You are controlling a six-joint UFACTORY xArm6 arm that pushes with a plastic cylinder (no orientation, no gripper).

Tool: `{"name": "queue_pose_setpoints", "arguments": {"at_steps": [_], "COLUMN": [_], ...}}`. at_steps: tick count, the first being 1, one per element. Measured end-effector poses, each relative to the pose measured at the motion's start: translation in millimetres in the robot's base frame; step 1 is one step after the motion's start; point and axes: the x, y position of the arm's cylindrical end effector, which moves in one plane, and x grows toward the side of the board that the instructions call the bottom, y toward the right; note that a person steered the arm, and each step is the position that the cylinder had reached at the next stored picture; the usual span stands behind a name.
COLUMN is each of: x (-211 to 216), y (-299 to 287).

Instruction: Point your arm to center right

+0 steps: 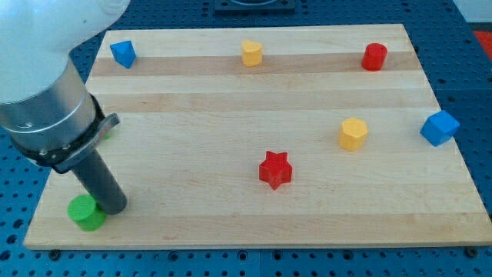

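Note:
My tip (114, 206) rests on the wooden board (231, 100) near the view's bottom left, touching the right side of a green round block (86, 213). A red star block (275, 169) lies at bottom centre. A yellow hexagonal block (353, 133) sits at centre right, and a blue cube (439, 128) lies at the board's right edge. Along the top are a blue block (122, 54), a yellow block (251, 53) and a red cylinder (374, 57). The tip is far left of the centre-right blocks.
The arm's grey and white body (46, 92) covers the board's left edge and hides part of another green thing (108, 132) behind it. A blue perforated table (473, 92) surrounds the board.

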Motion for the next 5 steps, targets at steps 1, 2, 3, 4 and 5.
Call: {"name": "queue_pose_setpoints", "arguments": {"at_steps": [1, 2, 3, 4, 5], "x": [0, 0, 0, -21, -27], "y": [-17, -27, 12, 68, 75]}}
